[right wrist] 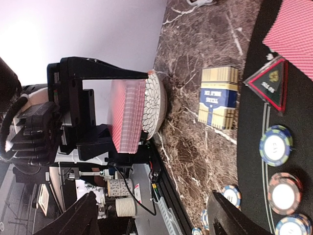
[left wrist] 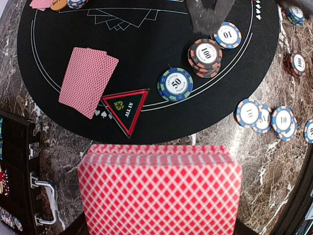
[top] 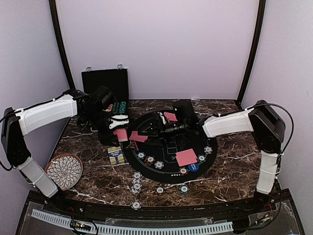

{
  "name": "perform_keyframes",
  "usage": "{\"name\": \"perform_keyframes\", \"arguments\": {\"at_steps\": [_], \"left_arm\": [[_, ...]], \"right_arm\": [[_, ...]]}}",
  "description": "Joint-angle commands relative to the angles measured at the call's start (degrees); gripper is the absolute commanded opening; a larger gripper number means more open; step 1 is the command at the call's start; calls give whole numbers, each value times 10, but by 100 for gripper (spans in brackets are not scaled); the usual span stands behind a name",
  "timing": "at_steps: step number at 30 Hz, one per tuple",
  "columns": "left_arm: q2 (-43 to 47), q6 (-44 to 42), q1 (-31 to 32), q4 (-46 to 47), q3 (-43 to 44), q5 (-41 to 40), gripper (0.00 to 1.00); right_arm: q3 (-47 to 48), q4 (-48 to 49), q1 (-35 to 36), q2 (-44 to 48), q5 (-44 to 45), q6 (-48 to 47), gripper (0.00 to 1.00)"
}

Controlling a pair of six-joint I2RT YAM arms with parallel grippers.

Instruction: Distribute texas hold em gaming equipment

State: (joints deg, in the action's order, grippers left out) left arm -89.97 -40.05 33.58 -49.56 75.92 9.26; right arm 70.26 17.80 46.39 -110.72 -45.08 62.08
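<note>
Left to right. Left gripper [left wrist: 159, 230] pinches a deck [left wrist: 160, 188] of glossy, lattice-backed red cards above the surface's left half; the slick stack could fan out or shed cards if the pinch loosens. On the round black felt mat [left wrist: 146, 63] lie dealt cards [left wrist: 88, 81], a red-edged triangle marker [left wrist: 128, 108] and ridged, striped chips [left wrist: 175, 84]. Right gripper [right wrist: 161, 215], jaws spread and empty, hovers over the mat; sweeping low, it might scatter stacked chips.

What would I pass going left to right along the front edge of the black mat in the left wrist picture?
Two red-backed cards → black triangle marker → green 50 chip → stack of 100 chips → blue 10 chip.
</note>
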Motion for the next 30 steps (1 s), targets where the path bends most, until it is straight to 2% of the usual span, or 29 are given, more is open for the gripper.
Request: {"name": "perform_keyframes", "arguments": {"at_steps": [1,21,30], "left_arm": [[23,4,-3,-3,11,15,0],[20,5,-3,-8,23,17,0],[15,7,-3,-11,29,20,0]], "right_arm": [[42,127,23,-41,-15,73,77],[161,184,65,-165,-30,133,78],[256,206,76,-245,-26,175,78]]}}
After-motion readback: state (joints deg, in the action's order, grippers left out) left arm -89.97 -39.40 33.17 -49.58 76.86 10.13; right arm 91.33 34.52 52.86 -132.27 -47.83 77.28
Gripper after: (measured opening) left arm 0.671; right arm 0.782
